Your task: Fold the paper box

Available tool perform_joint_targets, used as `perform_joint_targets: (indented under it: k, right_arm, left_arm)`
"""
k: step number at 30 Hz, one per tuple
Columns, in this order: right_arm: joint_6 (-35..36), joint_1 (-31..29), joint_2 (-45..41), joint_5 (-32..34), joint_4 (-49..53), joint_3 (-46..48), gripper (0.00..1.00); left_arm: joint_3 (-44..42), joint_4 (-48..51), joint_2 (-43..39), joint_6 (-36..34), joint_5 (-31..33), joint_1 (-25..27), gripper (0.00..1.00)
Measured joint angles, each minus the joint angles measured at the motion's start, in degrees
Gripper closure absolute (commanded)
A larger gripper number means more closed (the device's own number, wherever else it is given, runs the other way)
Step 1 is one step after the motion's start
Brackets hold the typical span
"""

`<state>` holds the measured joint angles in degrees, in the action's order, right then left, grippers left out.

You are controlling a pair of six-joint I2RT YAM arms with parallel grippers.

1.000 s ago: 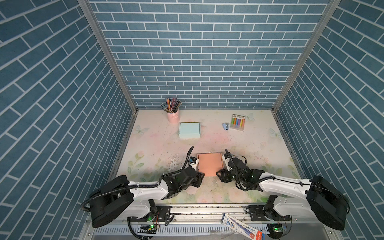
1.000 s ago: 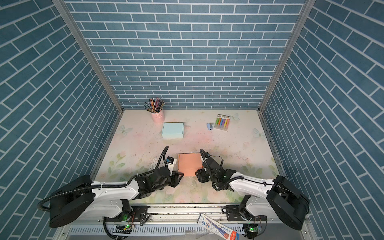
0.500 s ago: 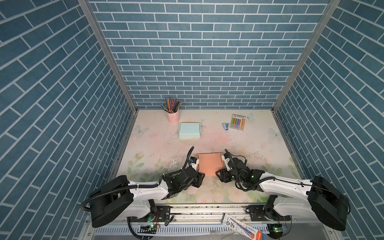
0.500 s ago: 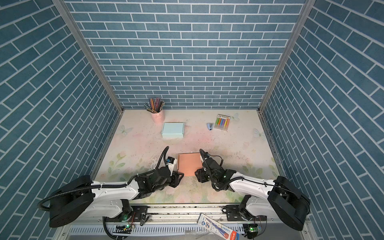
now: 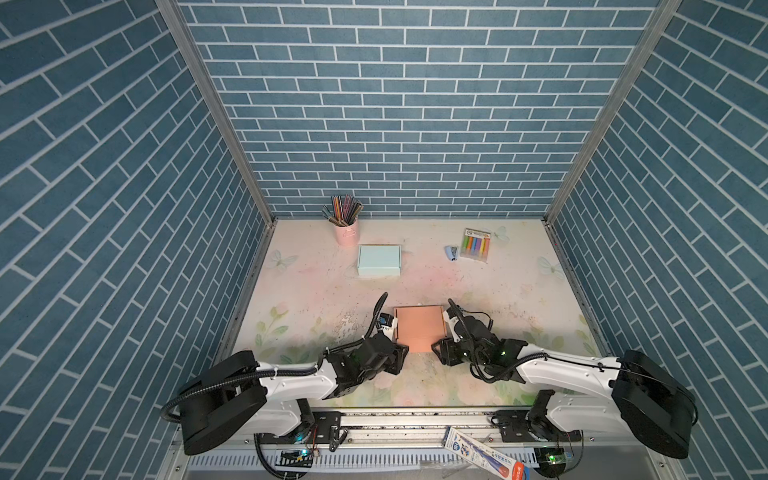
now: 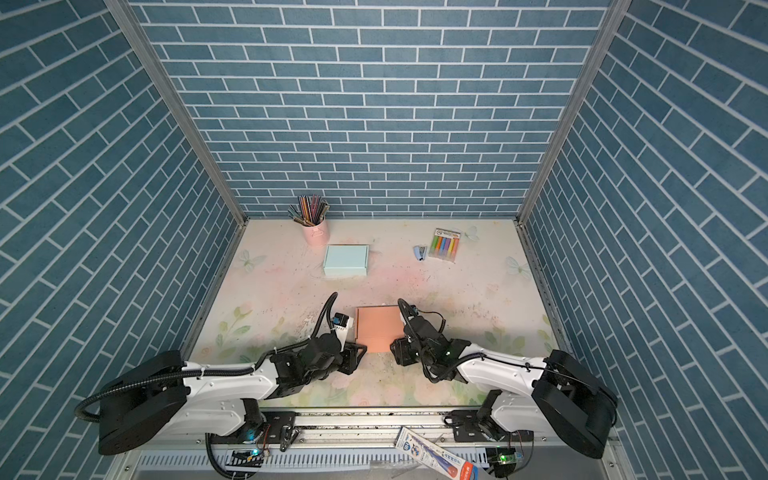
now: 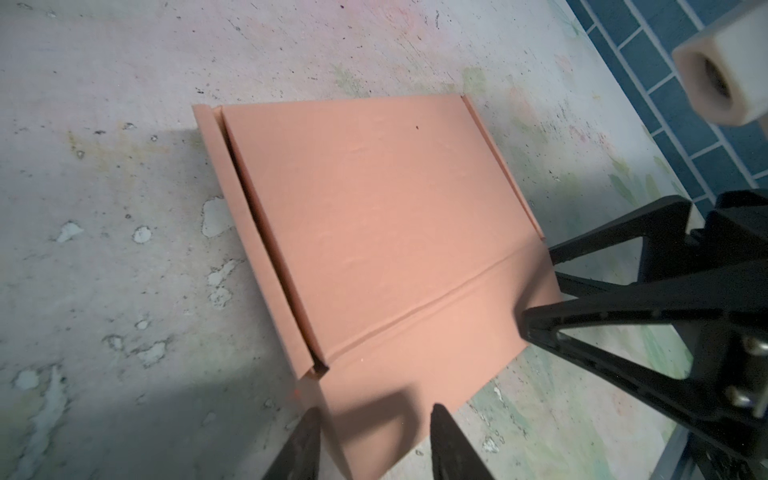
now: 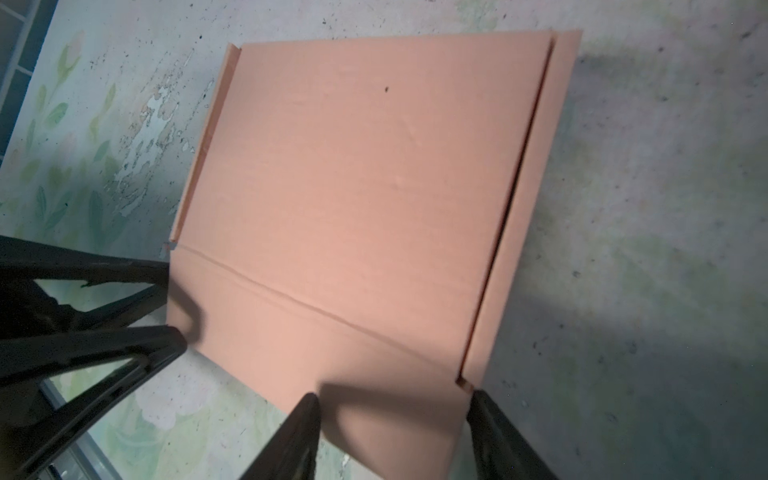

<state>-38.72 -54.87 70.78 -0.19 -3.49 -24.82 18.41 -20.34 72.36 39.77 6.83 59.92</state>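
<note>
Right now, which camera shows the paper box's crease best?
The right wrist view: the crease runs large and unbroken across the paper box. The left wrist view shows it smaller; both top views too small to tell.

The salmon-pink paper box (image 5: 419,330) lies near the table (image 5: 498,291) front, lid closed, front flap unfolded flat.

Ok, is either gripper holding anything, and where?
Nothing gripped: the left gripper and right gripper stand open, each straddling a near corner of the box flap.
</note>
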Motion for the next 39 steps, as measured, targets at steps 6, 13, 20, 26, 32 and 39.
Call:
perform_joint_targets:
  k: [6, 13, 20, 26, 32, 39]
  right_arm:
    - [0.0, -0.1, 0.2, 0.1, 0.0, 0.0, 0.42]
    - [0.1, -0.1, 0.6, 0.2, -0.2, -0.1, 0.42]
    - [0.2, -0.1, 2.2, 0.7, -0.5, -0.9, 0.42]
    - [0.2, -0.1, 2.8, 1.2, -0.7, -0.9, 0.42]
    - [0.2, -0.2, 3.7, 2.2, -0.6, -1.6, 0.43]
    - [0.2, -0.2, 4.3, 3.1, -0.7, -1.8, 0.42]
  left_arm:
    - [0.3, -0.1, 1.1, -0.5, 0.0, 0.0, 0.58]
    - [0.4, -0.1, 1.6, -0.7, 0.0, -0.1, 0.59]
    - [0.4, -0.2, 2.4, -1.1, 0.0, -1.0, 0.61]
    - [0.6, -0.6, 3.6, -1.9, -0.2, -2.0, 0.62]
    - [1.0, -1.1, 4.5, -2.3, -0.6, -2.4, 0.63]
    - [1.0, -1.8, 5.6, -2.9, -1.2, -3.8, 0.65]
